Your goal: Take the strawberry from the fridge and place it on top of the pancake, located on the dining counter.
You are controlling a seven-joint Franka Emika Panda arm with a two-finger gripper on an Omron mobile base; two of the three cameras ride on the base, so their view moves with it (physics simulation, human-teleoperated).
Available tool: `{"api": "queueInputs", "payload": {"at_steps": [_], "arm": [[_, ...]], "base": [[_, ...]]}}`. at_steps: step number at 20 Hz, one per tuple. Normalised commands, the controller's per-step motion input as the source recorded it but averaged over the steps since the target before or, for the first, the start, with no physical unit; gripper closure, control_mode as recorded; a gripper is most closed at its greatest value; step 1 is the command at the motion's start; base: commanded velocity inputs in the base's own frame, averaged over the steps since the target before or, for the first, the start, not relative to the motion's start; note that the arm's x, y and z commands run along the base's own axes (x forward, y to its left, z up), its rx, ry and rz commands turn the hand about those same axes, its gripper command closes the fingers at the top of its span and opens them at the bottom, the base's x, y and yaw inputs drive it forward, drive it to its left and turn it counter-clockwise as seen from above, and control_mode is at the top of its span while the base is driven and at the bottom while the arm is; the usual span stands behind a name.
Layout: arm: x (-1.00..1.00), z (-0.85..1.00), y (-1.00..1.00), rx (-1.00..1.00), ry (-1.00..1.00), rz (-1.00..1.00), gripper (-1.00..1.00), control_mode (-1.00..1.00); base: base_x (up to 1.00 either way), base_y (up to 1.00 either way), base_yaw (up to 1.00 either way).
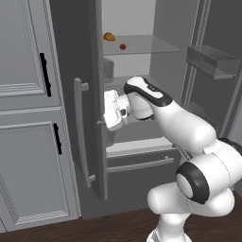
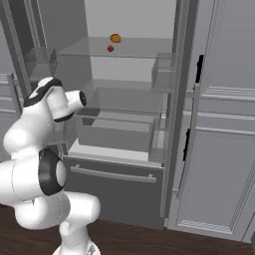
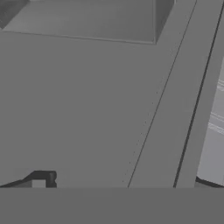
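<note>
So, fridge (image 1: pixel 142 156) is open and my pincer (image 1: pixel 111 111) sits low at the left door edge, jaws spread wide with nothing in them. The strawberry (image 1: pixel 123 46) is up and to the right on the glass shelf (image 1: pixel 151 46), just right of an orange food item (image 1: pixel 109 36). Gotta push the left door further open.

strawberry (image 1: pixel 123 46) red, food item beside it (image 1: pixel 109 36) orange-yellow, fridge (image 1: pixel 90 142) dark grey, cabinets (image 1: pixel 28 118) light grey w/ black handles.
</note>
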Motion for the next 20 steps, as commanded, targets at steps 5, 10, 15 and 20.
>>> {"api": "queueInputs", "payload": {"at_steps": [5,10,15,20], "arm": [[-0.14,0.00,0.62,0.00,0.07,0.00,-1.00,-1.00],[0.00,-0.01,0.69,0.00,0.14,0.00,-1.00,-1.00],[0.00,0.00,0.72,0.00,0.05,0.00,-1.00,-1.00],[0.00,0.00,0.55,0.00,0.00,0.00,-1.00,-1.00]], "base": [[0.00,0.00,0.00],[0.00,0.00,0.00],[0.00,0.00,0.00],[0.00,0.00,0.00]]}}
